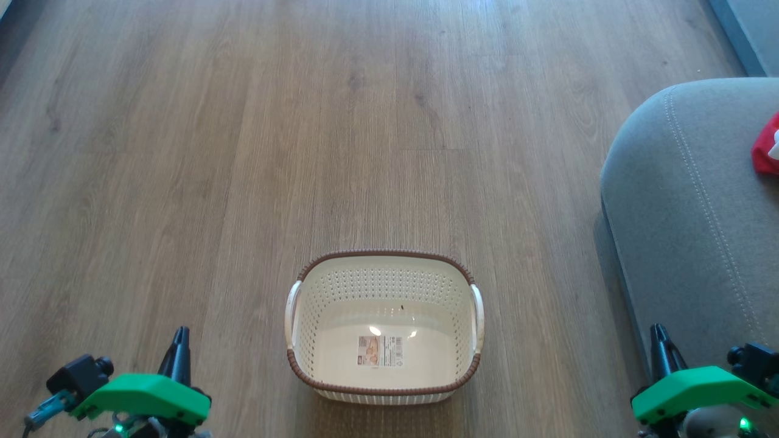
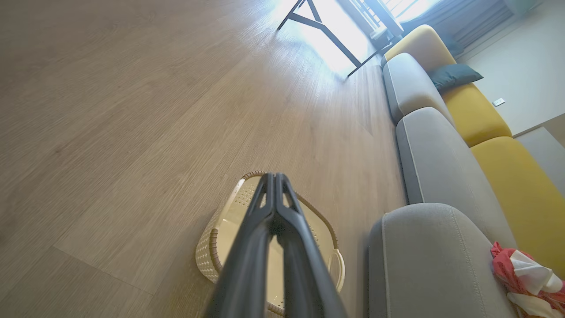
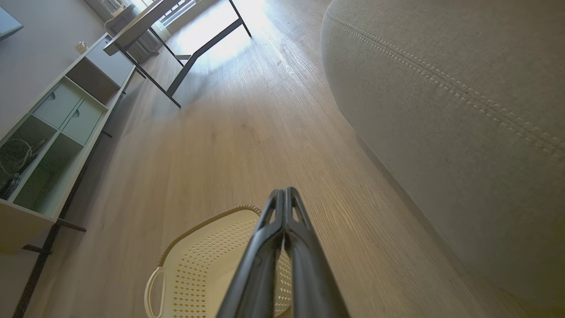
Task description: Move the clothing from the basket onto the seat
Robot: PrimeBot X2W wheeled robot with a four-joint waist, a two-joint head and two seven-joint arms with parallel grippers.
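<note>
The cream basket (image 1: 383, 286) with a brown rim stands on the wooden floor at the bottom centre, with nothing inside but a label sticker (image 1: 380, 351) on its bottom. The red and white clothing (image 1: 768, 146) lies on the grey seat (image 1: 688, 201) at the right edge; in the left wrist view the clothing (image 2: 527, 278) sits on the seat (image 2: 423, 260). My left gripper (image 1: 181, 334) is at the lower left, shut and holding nothing. My right gripper (image 1: 657, 331) is at the lower right beside the seat, shut and holding nothing. Both wrist views show the basket (image 2: 212, 247) (image 3: 207, 269) past the fingertips.
The seat is one end of a long grey and yellow sofa (image 2: 468, 115) with a dark cushion (image 2: 454, 76). A dark-legged table (image 3: 185, 57) stands far off by a bright window. A low shelf unit (image 3: 48, 145) runs along the wall. Wooden floor (image 1: 243, 152) surrounds the basket.
</note>
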